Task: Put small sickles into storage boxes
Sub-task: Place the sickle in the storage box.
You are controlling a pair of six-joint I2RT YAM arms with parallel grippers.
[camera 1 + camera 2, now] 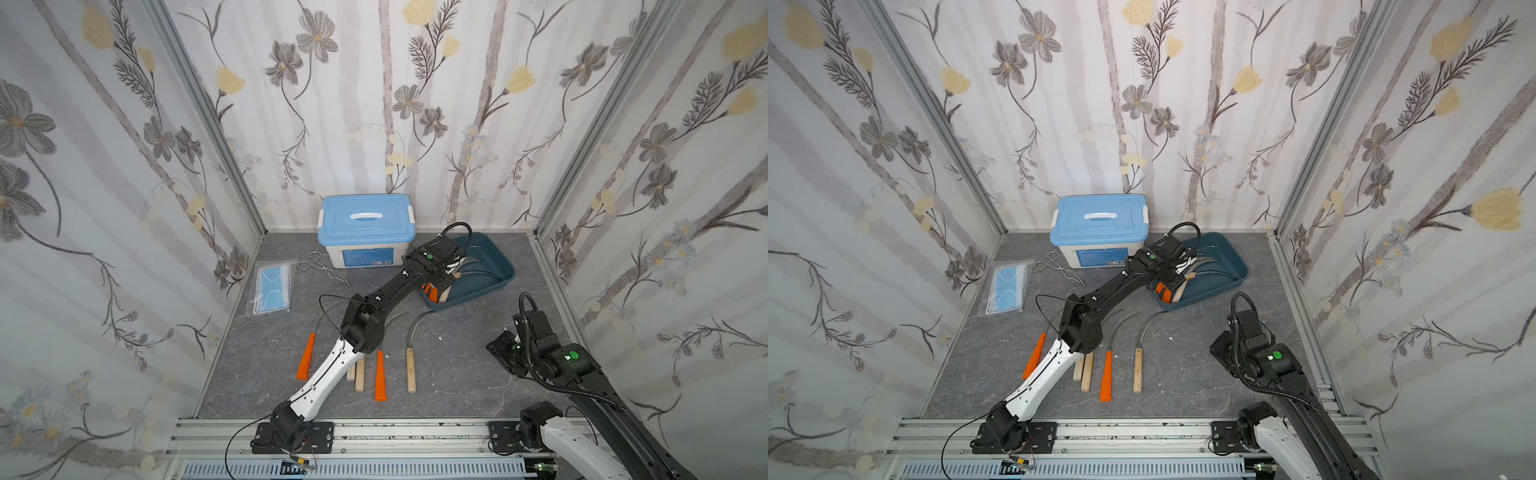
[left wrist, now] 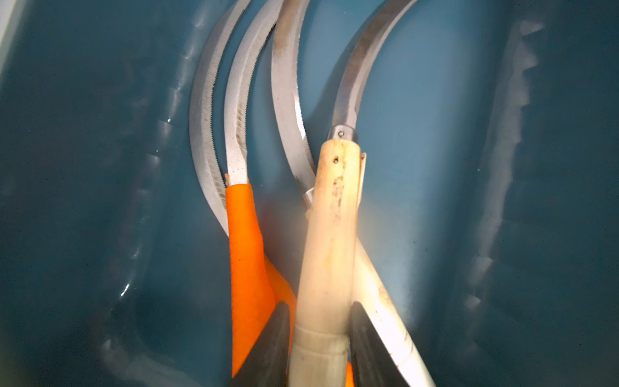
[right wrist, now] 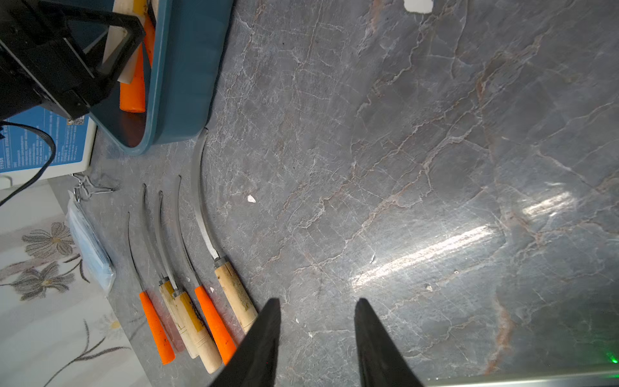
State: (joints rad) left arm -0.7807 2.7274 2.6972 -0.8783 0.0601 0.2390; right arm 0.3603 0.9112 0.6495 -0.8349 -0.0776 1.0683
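The left arm (image 1: 328,376) and right arm (image 1: 582,365) pair white lower links with black joints and upper links, each with a round green light (image 1: 429,256). A ribbed black hose (image 1: 528,332) follows the right arm. The left hand (image 2: 318,311) and right hand (image 3: 316,305) have black tapered fingers (image 3: 264,335).

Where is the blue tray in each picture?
Top view: dark teal-blue plastic tray at the back, right of centre.
Top view: tray, same spot.
Left wrist: its floor fills the picture.
Right wrist: one end, outer wall facing the camera.
Shared landmark: orange plastic sickle handles lying inside it.
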